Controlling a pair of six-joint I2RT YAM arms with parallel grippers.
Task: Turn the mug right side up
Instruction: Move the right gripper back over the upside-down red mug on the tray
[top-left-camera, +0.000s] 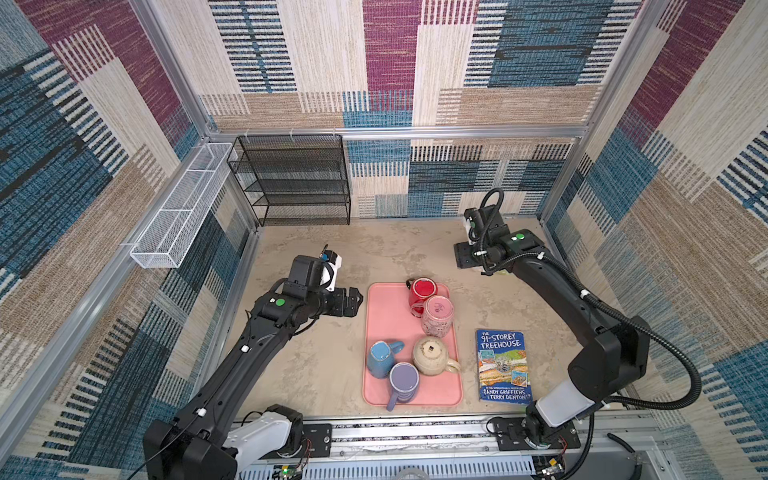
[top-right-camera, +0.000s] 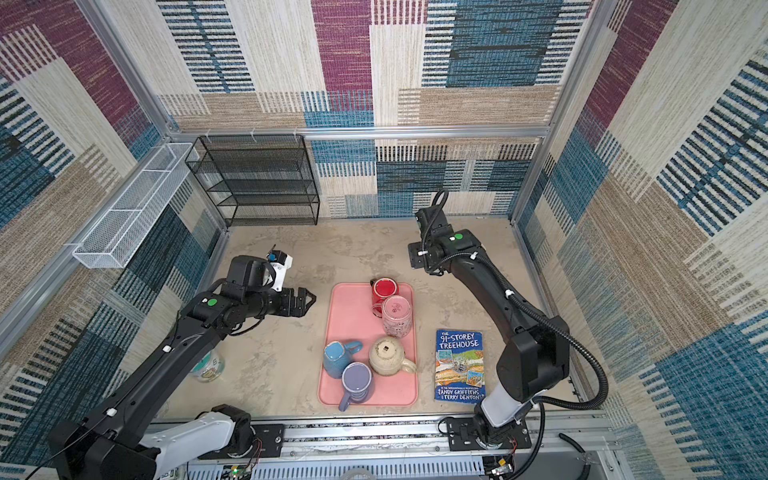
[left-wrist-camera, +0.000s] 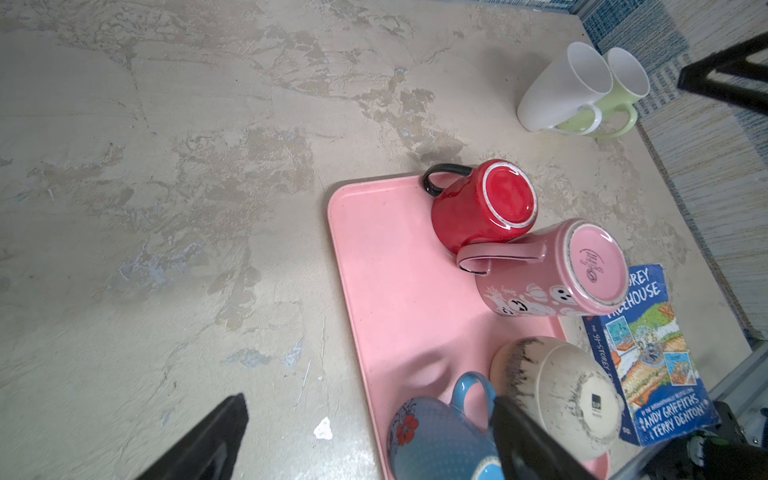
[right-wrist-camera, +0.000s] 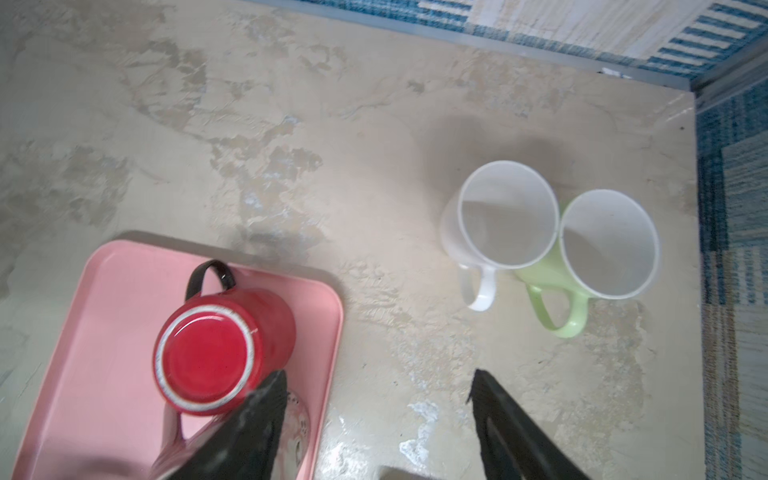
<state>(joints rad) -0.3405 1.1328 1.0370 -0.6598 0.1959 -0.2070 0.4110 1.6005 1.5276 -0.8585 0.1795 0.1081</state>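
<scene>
five mugs stand base-up on the pink tray (top-left-camera: 386, 324), so any of them could be yours. the red mug (top-left-camera: 423, 291), at the tray's far edge near its far right corner, looks likeliest: your right gripper (right-wrist-camera: 376, 382) hovers just beside it, jaws apart with nothing between them. your left gripper (top-left-camera: 351, 301) hangs off the tray's far left corner, jaws spread wide and empty too.

the red mug looks like glazed ceramic: stiff, fairly heavy, slick, and apt to chip if dropped. take it across the body, or by the black handle that points toward the tray's far edge.

mind the pink mug (top-left-camera: 437, 316). it stands against the red one on the near side, its handle touching the red wall, so lift straight up before you roll it over. the white mug (right-wrist-camera: 505, 216) and green mug (right-wrist-camera: 606, 245) stand upright on the table, off the tray.
</scene>
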